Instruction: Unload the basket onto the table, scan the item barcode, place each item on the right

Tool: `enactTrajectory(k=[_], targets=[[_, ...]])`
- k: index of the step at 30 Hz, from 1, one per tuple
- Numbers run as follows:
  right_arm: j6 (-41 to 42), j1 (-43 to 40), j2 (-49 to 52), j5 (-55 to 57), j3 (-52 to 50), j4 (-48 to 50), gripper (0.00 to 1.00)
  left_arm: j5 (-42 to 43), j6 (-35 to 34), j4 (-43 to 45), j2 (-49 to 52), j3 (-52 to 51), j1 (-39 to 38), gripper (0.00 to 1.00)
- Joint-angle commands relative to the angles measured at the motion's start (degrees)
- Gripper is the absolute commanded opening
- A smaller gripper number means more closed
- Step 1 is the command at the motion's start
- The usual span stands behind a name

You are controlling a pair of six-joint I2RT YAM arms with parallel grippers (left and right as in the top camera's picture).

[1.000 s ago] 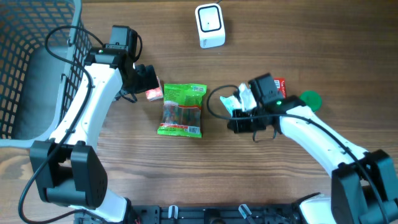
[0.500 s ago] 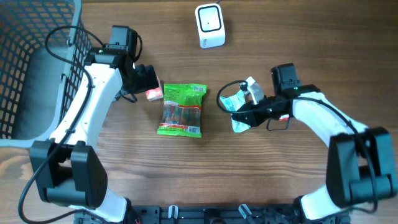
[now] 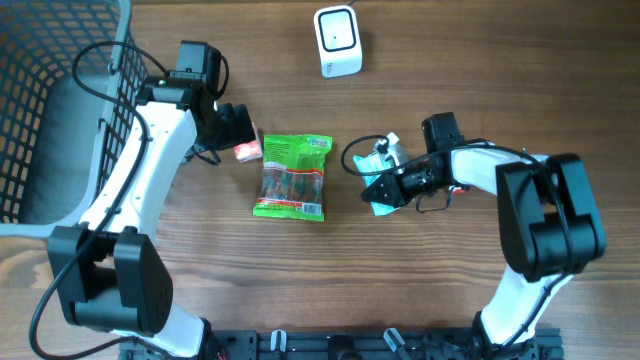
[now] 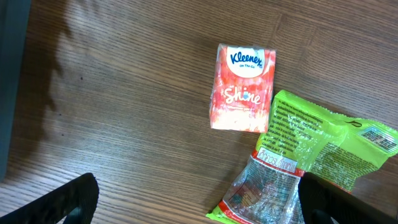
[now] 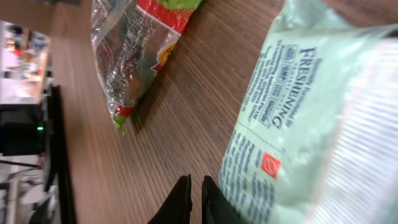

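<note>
Wipes pack [image 5: 292, 112] right of centre, shifted toward snack bag [image 3: 292, 175] within the last second; print visible, no barcode showing. Right gripper [image 5: 194, 199] fully closed at pack, hold unconfirmed. Scanner [image 3: 337, 40] upper centre, well apart: presentation pending.

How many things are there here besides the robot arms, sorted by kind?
Soft packets: 3 (green snack bag, Kleenex tissue pack, pale green wipes pack)
Scanners: 1 (white scanner)
Baskets: 1 (wire basket)
Other items: 2 (red-and-white item, green-topped round container)
Total: 7
</note>
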Motion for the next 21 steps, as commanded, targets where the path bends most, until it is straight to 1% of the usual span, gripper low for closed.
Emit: enactTrajectory(k=[1,4,8,9,12,14,16,18,21], targets=[[0.1,-0.4,5.0,4.3,0.2,1.2,0.08,0.0,0.7,0.0,-0.7,0.7,0.1,1.00],[3.2,-0.4,4.9,3.4,0.4,-0.5,0.08,0.0,0.7,0.0,-0.7,0.7,0.1,1.00],[-1.9,-0.4,2.4,-6.8,5.9,-11.1,0.15,0.0,0.7,0.0,-0.7,0.7,0.1,1.00],[-1.9,-0.4,1.0,-7.4,7.6,-13.8,0.15,0.0,0.7,0.0,-0.7,0.7,0.1,1.00],[-1.6,-0.4,-2.9,-5.8,9.9,-17.4,0.16,0.0,0.7,0.0,-0.7,0.7,0.1,1.00],[-1.5,-0.5,-5.2,-1.4,10.1,-18.3,0.15,0.0,0.7,0.0,-0.7,0.7,0.1,1.00],[-1.5,-0.7,-5.2,2.4,9.8,-19.0,0.14,0.0,0.7,0.0,-0.7,0.7,0.1,1.00],[-1.5,-0.8,-4.8,6.7,7.9,-18.1,0.13,0.0,0.7,0.0,-0.7,0.7,0.1,1.00],[-1.5,-0.8,-4.0,6.7,4.7,-15.3,0.12,0.0,0.7,0.0,-0.7,0.7,0.1,1.00]])
